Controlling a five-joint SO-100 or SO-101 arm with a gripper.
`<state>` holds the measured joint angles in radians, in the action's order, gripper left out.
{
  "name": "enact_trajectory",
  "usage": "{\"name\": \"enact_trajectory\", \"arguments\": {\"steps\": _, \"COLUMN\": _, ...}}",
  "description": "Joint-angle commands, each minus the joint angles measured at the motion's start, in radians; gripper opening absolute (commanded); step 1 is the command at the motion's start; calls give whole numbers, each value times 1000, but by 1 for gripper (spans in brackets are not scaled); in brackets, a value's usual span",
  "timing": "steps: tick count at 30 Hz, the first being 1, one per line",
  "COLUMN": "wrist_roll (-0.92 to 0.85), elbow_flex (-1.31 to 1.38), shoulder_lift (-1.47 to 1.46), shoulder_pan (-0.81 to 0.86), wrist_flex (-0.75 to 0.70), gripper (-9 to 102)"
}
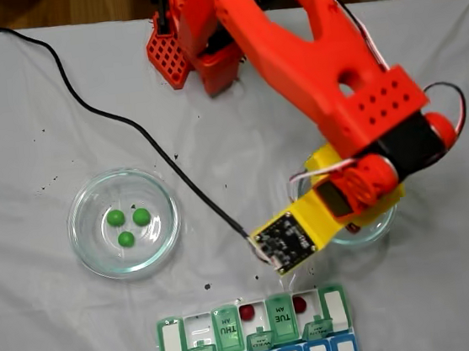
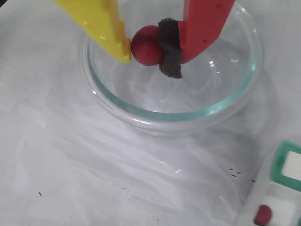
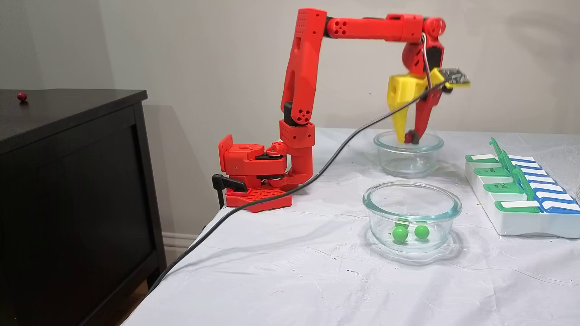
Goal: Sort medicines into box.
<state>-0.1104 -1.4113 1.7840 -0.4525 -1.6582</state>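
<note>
Reading a fixed view from the left, we see a glass dish point(image 1: 124, 223) on the white tabletop point(image 1: 49, 332) holding three green pills point(image 1: 127, 224), clustered near its middle. A black cable point(image 1: 141, 135) runs past that dish to the camera board on the arm point(image 1: 306, 57). Further right, the arm reaches over a second dish point(image 1: 368, 230), mostly hidden beneath it. In the wrist view we look into this second dish point(image 2: 188, 115): the jaws point(image 2: 146, 47) are closed on a dark red pill point(image 2: 146, 45), the yellow finger point(image 2: 106, 26) touching its left side and the red finger's dark foam pad point(image 2: 170, 52) pressed to its right, with the pill held above the dish floor. The side fixed view shows the jaws point(image 3: 408, 136) at the rim of the far dish point(image 3: 408, 154). Along the lower edge of the top-down fixed view lies the box point(image 1: 257, 335), with some green lids raised; two red pills point(image 1: 247, 312) sit in open compartments, one left of the TUE lid point(image 1: 281, 314), the other right of it.
</note>
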Motion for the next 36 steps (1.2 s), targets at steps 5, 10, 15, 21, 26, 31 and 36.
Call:
{"name": "enact_trajectory", "arguments": {"steps": 5, "wrist_roll": -95, "elbow_flex": 130, "shoulder_lift": 241, "shoulder_pan": 186, "wrist_flex": 23, "gripper": 0}}
{"name": "enact_trajectory", "arguments": {"steps": 10, "wrist_roll": -252, "elbow_flex": -97, "shoulder_lift": 272, "shoulder_pan": 382, "wrist_flex": 282, "gripper": 0}}
{"name": "enact_trajectory", "arguments": {"steps": 15, "wrist_roll": -316, "elbow_flex": -462, "shoulder_lift": 482, "shoulder_pan": 512, "wrist_flex": 695, "gripper": 0}}
{"name": "enact_trajectory", "arguments": {"steps": 21, "wrist_roll": -324, "elbow_flex": -652, "shoulder_lift": 541, "shoulder_pan": 569, "wrist_flex": 902, "gripper": 0}}
{"name": "enact_trajectory", "arguments": {"steps": 26, "wrist_roll": -314, "elbow_flex": -758, "shoulder_lift": 565, "shoulder_pan": 554, "wrist_flex": 1045, "gripper": 0}}
{"name": "enact_trajectory", "arguments": {"steps": 31, "wrist_roll": -298, "elbow_flex": -772, "shoulder_lift": 506, "shoulder_pan": 563, "wrist_flex": 1150, "gripper": 0}}
{"name": "enact_trajectory", "arguments": {"steps": 36, "wrist_roll": -287, "elbow_flex": -788, "shoulder_lift": 471, "shoulder_pan": 563, "wrist_flex": 1267, "gripper": 0}}
